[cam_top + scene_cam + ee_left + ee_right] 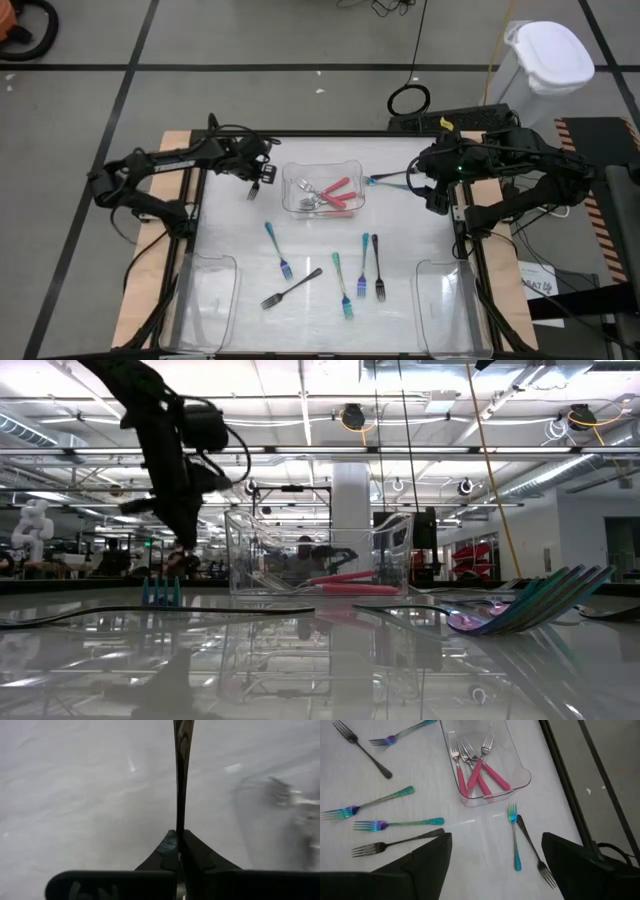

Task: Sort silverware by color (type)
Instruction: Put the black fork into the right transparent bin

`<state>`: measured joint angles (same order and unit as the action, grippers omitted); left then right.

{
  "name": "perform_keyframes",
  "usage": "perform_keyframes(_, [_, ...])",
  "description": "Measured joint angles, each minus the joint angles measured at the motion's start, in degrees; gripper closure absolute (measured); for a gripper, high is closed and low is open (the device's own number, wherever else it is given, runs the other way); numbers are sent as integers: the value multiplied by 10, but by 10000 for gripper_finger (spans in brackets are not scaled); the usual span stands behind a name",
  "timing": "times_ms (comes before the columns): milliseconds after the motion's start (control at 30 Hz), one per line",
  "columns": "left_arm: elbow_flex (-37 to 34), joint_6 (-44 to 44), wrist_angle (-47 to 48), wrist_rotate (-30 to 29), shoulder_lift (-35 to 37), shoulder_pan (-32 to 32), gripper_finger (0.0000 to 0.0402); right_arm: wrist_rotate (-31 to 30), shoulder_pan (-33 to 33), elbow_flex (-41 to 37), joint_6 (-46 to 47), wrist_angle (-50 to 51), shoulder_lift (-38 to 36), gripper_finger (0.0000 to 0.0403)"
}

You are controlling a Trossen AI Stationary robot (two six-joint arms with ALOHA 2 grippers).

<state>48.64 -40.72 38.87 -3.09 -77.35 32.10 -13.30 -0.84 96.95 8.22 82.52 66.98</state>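
Left claw (256, 184) of mine is pinching a dark fork (181, 780) by its handle, lifted off the counter (240, 240) for sorting; the pink-handled forks (335, 195) sit in the clear tray (290, 172) beside it. Right claw (425, 185) waits spread.

In the left wrist view the dark utensil (181, 780) clamped between the fingers (200, 857) runs off the picture's upper edge, so its head cannot be told; the clear tray (280, 820) beside it is a blur, its contents unreadable; in the right wrist view one teal fork (365, 809) is cut by the picture's edge at its handle end; from above, the pieces under the right gripper (437, 190) are partly hidden.
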Motion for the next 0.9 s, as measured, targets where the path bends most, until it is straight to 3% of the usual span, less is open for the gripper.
perform_keyframes(400, [21,-18,-13,-1,127,-74,398,-1,0,0,-29,-39,0,101])
perform_keyframes(900, [168,70,-29,-47,139,-170,398,0,0,0,-29,-147,0,101])
